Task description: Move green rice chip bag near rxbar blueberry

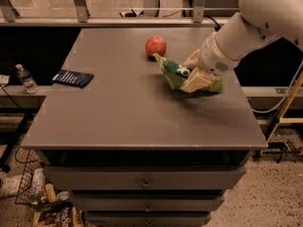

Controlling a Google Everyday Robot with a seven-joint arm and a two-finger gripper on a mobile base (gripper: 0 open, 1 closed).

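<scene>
Much of the bag (169, 71) is hidden by the gripper (188, 75), whose fingers pinch it, lifting one end, right of the table's (128, 117) middle near the apple (155, 45). The bar (72, 77) lies well apart, at the left edge.

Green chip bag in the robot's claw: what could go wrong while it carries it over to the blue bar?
1. The end effector pinches the green rice chip bag by one crumpled part; it might slip out.
2. The apple sits right beside the bag's raised corner, so a leftward sweep could knock it rolling.
3. The rxbar blueberry lies near the left edge of the table; a nudge could push it off.
</scene>
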